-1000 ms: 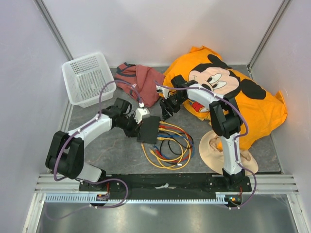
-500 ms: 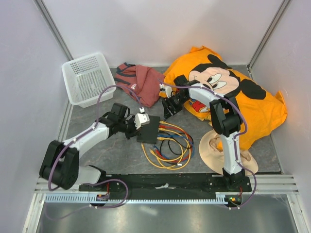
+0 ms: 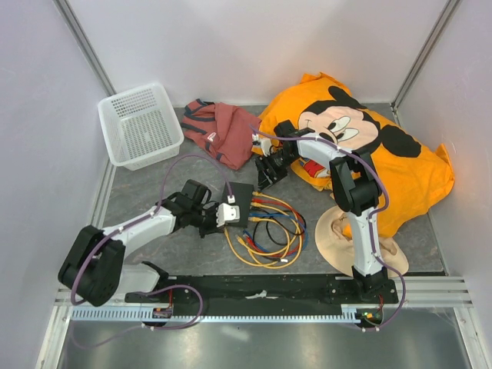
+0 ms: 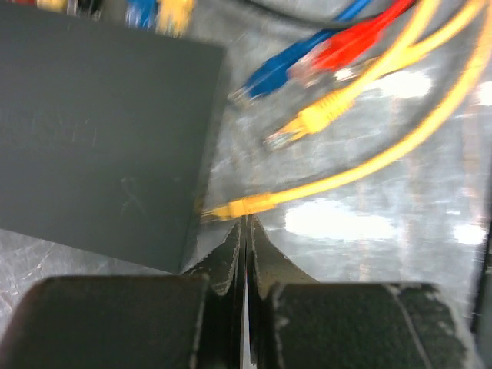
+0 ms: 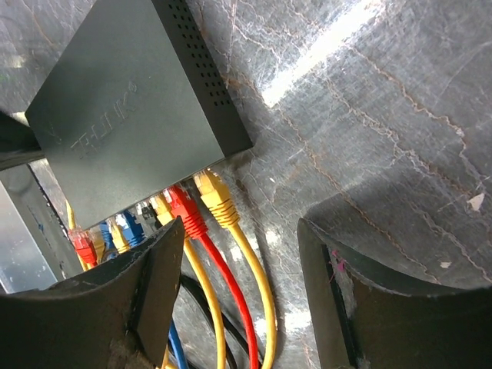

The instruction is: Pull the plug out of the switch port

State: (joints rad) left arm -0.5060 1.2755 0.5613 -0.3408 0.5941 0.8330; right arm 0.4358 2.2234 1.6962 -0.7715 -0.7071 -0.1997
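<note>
The switch (image 3: 241, 196) is a flat matte-black box lying mid-table, with yellow (image 5: 214, 196), red (image 5: 184, 213) and blue plugs in the sockets along its right edge. My left gripper (image 3: 230, 223) is shut and empty at the switch's near corner. In the left wrist view its tips (image 4: 246, 221) touch a loose yellow plug (image 4: 244, 206) beside the switch (image 4: 100, 131). My right gripper (image 3: 266, 175) is open just beyond the switch's far end. In the right wrist view it (image 5: 240, 231) hangs over the plugged yellow and red cables, touching neither, with the switch (image 5: 131, 115) ahead.
A tangle of yellow, blue, red and black cables (image 3: 269, 231) lies right of the switch. A white basket (image 3: 138, 123) stands at the back left, with a red cloth (image 3: 223, 131) behind the switch. An orange Mickey Mouse pillow (image 3: 400, 173) and a beige hat (image 3: 338, 234) lie on the right.
My left gripper has drawn back from the switch's far left side to its near corner. The switch has not moved. The right gripper has barely moved.
</note>
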